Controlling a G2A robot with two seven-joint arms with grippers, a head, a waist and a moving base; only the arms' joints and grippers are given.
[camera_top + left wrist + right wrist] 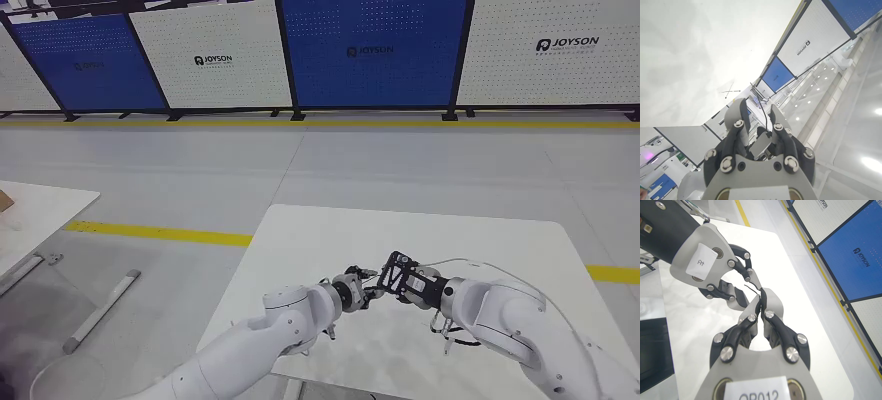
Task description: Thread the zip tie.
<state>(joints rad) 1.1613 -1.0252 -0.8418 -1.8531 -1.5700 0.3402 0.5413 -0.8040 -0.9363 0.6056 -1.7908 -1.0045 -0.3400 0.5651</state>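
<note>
Both arms meet above the middle of the white table [300, 240]. My right gripper [760, 296] is shut on a thin black zip tie [752, 289], whose short curved end sticks out past the fingertips. My left gripper [753, 297] stands open right in front of it, its upper finger [754, 278] touching the right gripper's tip. The tie's free end lies in the gap between the left fingers. In the left wrist view the zip tie [762, 111] runs as a black strand between the spread fingers [743, 113] of the left gripper [758, 108]. In the top view the left gripper [362, 284] and right gripper [388, 276] meet tip to tip.
Two more thin black ties [730, 91] lie crossed on the pale surface beyond the left gripper. A second white table [40, 215] stands at the left. Blue and white pegboard panels [370, 50] line the far side behind a yellow floor line [150, 232].
</note>
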